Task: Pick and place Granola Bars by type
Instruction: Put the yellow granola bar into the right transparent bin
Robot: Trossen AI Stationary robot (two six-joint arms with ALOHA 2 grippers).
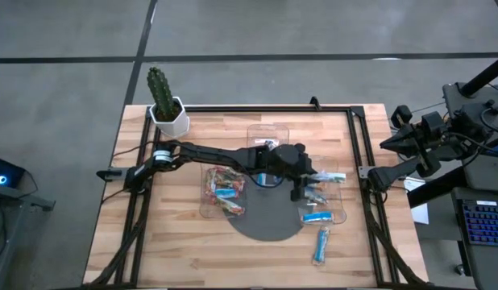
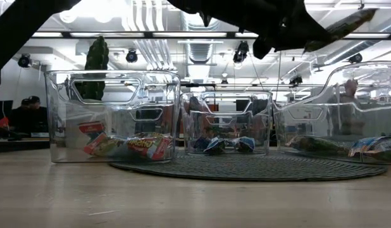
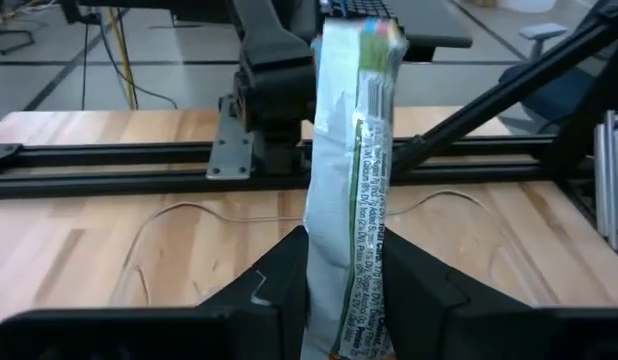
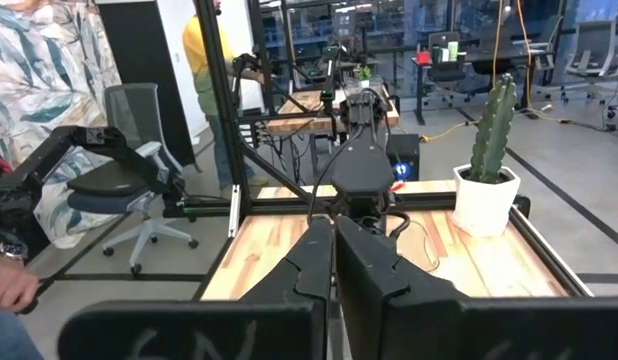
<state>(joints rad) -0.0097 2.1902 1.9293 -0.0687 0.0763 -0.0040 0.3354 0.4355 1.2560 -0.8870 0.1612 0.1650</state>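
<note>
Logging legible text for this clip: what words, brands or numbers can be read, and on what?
Bar held in the left gripper: small print runs along the wrapper, too blurred to read.
Red bars in the left tray: white lettering, unreadable.
Nothing else carries readable text.

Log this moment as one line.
left gripper: opening on granola bar, above right tray | right gripper: shut, parked off table

Granola Bars (image 1: 226, 192) lie sorted in clear trays, one silvery-green bar (image 3: 351, 180) held above them.
</note>
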